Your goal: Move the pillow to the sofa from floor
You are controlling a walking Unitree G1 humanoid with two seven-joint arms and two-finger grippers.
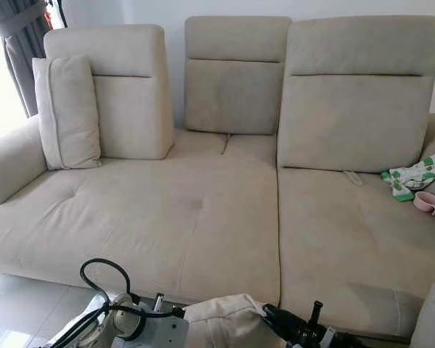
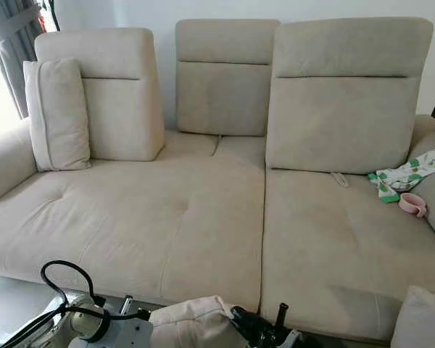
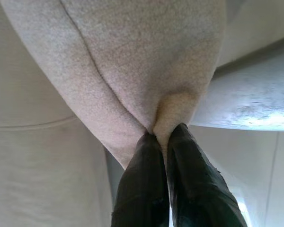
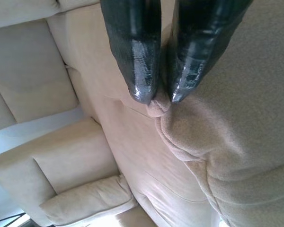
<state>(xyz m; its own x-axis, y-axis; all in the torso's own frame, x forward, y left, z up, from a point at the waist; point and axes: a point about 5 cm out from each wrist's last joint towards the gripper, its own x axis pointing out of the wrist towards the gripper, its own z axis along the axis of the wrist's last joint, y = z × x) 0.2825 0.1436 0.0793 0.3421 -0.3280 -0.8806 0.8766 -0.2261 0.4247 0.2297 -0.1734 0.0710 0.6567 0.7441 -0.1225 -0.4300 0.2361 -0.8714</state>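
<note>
We clamp both hands, left [image 3: 162,135] and right [image 4: 157,97], on the beige fabric pillow [image 1: 221,319], carrying it toward the beige upholstered sofa [image 1: 203,217].

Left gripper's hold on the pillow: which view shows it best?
The left wrist view: the left gripper is shut on a pinched fold of the pillow. The eye views catch only the pillow's top between both arms, before the sofa. The right wrist view shows the right gripper pinching another edge.

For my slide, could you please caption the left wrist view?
Left pincer shut on a pinched fold of the beige pillow.
</note>
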